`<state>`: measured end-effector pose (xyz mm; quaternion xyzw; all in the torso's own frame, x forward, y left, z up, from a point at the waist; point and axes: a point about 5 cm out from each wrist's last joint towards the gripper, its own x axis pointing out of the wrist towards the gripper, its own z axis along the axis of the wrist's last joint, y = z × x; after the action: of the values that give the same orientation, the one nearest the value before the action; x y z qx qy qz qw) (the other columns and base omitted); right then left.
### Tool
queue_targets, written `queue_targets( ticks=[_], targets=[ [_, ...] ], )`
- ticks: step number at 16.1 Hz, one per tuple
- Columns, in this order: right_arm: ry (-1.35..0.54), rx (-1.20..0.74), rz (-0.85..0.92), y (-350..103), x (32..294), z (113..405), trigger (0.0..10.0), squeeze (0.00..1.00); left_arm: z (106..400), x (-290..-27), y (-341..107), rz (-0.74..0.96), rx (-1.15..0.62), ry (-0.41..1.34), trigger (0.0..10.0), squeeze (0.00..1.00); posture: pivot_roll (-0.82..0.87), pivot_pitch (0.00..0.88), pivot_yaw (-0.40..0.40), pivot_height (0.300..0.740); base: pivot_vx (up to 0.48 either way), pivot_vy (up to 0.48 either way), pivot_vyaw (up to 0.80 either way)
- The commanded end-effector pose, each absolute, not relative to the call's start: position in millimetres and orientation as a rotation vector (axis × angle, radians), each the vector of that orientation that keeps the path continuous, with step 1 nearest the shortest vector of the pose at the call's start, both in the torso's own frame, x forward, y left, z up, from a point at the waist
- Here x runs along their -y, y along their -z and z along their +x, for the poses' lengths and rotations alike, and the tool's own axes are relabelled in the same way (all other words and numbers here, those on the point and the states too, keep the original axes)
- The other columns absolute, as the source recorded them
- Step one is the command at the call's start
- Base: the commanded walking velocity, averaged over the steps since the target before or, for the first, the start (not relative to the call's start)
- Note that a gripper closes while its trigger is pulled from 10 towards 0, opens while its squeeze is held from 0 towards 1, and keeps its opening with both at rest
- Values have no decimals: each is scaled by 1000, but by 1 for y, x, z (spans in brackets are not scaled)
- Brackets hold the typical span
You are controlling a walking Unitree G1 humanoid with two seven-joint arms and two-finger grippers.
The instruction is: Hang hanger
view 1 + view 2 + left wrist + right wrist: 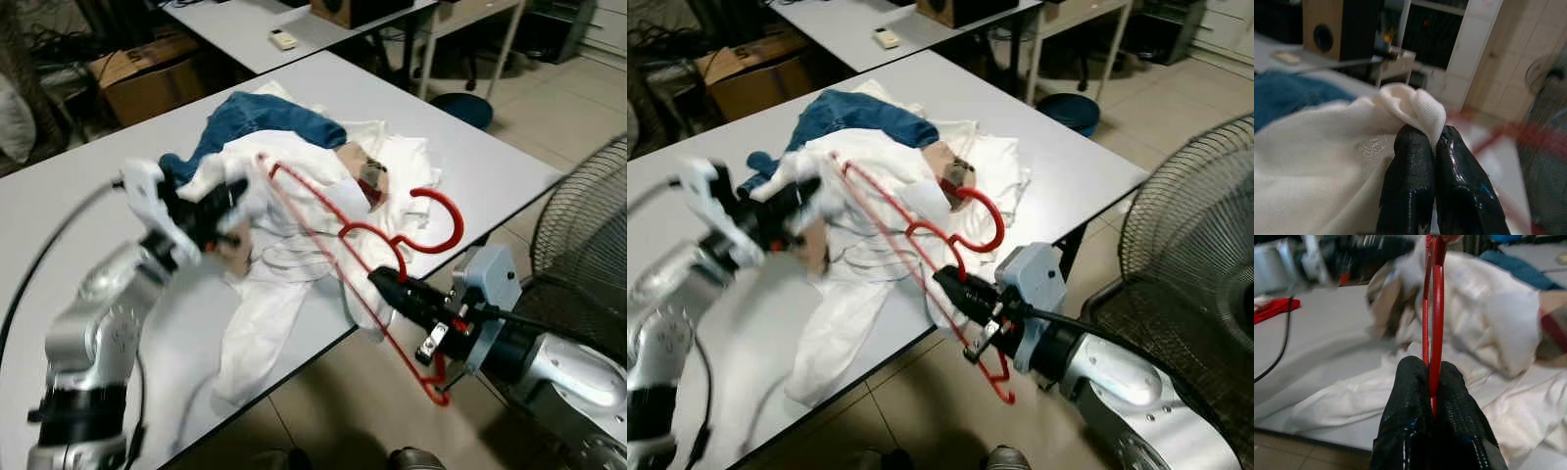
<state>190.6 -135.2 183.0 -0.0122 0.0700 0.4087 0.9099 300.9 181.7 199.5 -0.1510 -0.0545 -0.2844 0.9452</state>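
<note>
A red plastic hanger (353,235) is held in the air above a white shirt (284,230) on the grey table (490,157); its hook (443,217) points toward the table's right edge. My right gripper (384,279) is shut on the hanger's upper part, beside the hook, at the table's front edge. My left gripper (233,196) is shut on a fold of the white shirt (1415,107) near the shirt's left side, lifting the cloth slightly. The left arm looks blurred.
Blue jeans (260,117) lie behind the shirt. A standing fan (588,245) is close on the right. A cardboard box (147,73) and a second table with a remote (282,38) stand behind. A blue bin (462,106) sits on the floor.
</note>
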Motion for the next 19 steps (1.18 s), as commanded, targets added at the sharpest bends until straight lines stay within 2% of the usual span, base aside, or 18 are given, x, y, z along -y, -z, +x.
queue_targets(
  ticks=[1, 3, 6, 10, 12, 13, 19],
  targets=[
    [-874, -150, -18, -185, 133, 187, 10000, 0, 302, -187, -203, -332, 122, 557, 0, 0, -191, 79, 158, 740, 0, 0, 0],
    [-892, -185, -3, -182, 132, 181, 10000, 0, 306, -187, -208, -267, 118, 565, 0, 0, -194, 78, 169, 740, 0, 0, 0],
    [-871, -242, -8, -178, 140, 176, 10000, 0, 313, -201, -230, -276, 201, 492, 0, 0, -196, 80, 175, 740, 0, 0, 0],
    [-796, -286, -33, -174, 156, 178, 10000, 0, 302, -196, -239, -232, 212, 629, 0, 0, -191, 77, 182, 740, 0, 0, 0],
    [-804, -254, -30, -181, 161, 179, 10000, 0, 296, -191, -232, -124, 152, 696, 0, 0, -190, 70, 175, 740, 0, 0, 0],
    [-814, -247, -31, -183, 162, 179, 10000, 0, 296, -193, -229, -78, 142, 685, 0, 0, -190, 69, 173, 740, 0, 0, 0],
    [-824, -291, -67, -185, 173, 172, 10000, 0, 302, -204, -232, -87, 171, 575, 0, 0, -197, 60, 165, 740, 0, 0, 0]
  ],
)
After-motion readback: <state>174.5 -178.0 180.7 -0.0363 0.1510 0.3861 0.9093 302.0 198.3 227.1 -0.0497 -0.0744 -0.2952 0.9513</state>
